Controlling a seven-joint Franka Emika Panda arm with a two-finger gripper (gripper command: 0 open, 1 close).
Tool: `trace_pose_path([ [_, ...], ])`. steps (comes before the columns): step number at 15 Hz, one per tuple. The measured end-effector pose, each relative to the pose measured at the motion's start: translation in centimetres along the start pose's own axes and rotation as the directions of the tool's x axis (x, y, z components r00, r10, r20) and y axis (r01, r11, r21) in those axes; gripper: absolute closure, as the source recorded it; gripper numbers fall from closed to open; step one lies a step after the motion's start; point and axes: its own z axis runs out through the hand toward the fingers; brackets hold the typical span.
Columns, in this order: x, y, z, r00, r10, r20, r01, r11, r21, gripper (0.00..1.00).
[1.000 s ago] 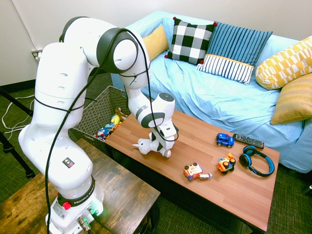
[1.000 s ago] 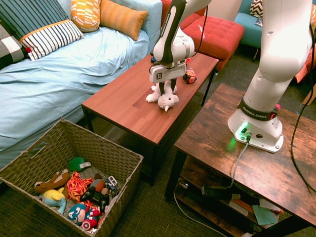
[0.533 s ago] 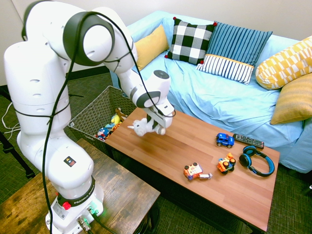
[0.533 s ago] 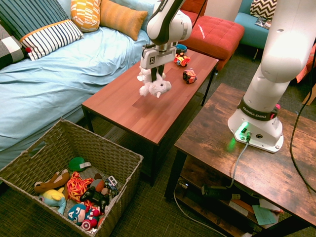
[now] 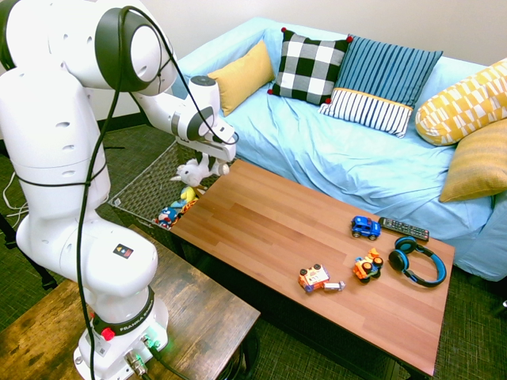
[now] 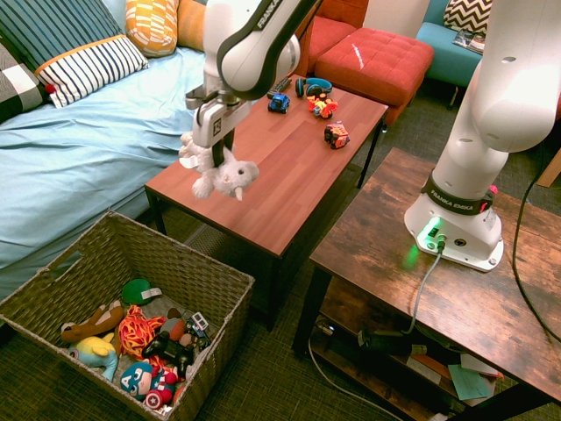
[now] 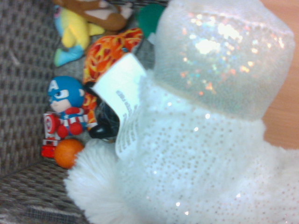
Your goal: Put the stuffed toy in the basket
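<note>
The stuffed toy [image 5: 190,172], a small white plush animal, hangs in the air off the end of the coffee table nearest the basket. My gripper [image 5: 207,161] is shut on it from above. From the other side, the stuffed toy [image 6: 223,175] dangles under the gripper [image 6: 213,151] by the table's corner. The basket [image 6: 184,248] lies lower down on the floor. The basket [image 5: 150,178] holds several toys. In the wrist view the stuffed toy [image 7: 196,154] with its white tag fills most of the picture, over the basket [image 7: 23,93].
The coffee table [image 5: 261,222] carries a blue toy car [image 5: 365,228], two orange-and-white robot toys [image 5: 317,279], a remote [image 5: 402,229] and headphones [image 5: 416,261] at its far end. A light blue sofa [image 5: 348,158] with cushions runs behind the table.
The stuffed toy has been lifted off the table top and carried along the table to its end by the basket. It now hangs higher, with the gripper still shut on it.
</note>
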Motion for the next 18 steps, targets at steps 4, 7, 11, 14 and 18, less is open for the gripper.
trace_pose_path([
  [4,-3.5,-8.2,5.5,0.99,-0.123,0.066,0.123,0.992,-0.002,1.0],
  [7,-5.5,-11.4,10.2,0.978,-0.179,0.11,0.181,0.983,-0.008,1.0],
  [11,-6.6,-13.7,13.7,0.965,-0.217,0.146,0.221,0.975,-0.012,0.0],
  [14,-6.3,-14.3,13.9,0.965,-0.211,0.155,0.215,0.976,-0.015,0.0],
  [18,-5.8,-14.3,13.6,0.969,-0.198,0.147,0.202,0.979,-0.017,0.0],
])
